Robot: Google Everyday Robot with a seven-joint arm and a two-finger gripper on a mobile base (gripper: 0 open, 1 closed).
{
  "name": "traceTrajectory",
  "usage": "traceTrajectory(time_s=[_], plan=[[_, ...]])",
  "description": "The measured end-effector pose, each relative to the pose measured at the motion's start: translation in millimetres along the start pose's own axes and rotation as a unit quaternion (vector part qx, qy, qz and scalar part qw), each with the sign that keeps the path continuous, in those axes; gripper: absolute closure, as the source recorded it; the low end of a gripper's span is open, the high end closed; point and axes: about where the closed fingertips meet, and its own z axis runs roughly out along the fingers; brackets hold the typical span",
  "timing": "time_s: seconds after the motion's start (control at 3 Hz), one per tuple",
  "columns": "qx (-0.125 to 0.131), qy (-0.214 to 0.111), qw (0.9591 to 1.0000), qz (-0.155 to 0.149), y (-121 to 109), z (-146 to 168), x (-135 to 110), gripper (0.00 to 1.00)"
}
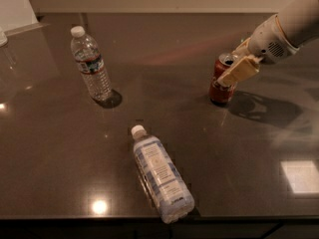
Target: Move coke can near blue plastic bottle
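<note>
While the gripper's claw (234, 67) hangs at the top of the upright coke can (219, 91), whether it is spread or pinching cannot be told. Well apart, lower left of the claw, the blue plastic bottle (162, 178) lies on its side; farther left stands a clear ribbed bottle (92, 66).
</note>
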Motion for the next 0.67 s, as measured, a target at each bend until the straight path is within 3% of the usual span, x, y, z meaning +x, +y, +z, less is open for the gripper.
traceTrajectory(time_s=[0.33,0.67], plan=[[-0.014,0.002,0.9998,-0.017,23,-9,-4,0.96],[-0.038,0.002,0.9988,-0.029,53,-19,-7,1.00]])
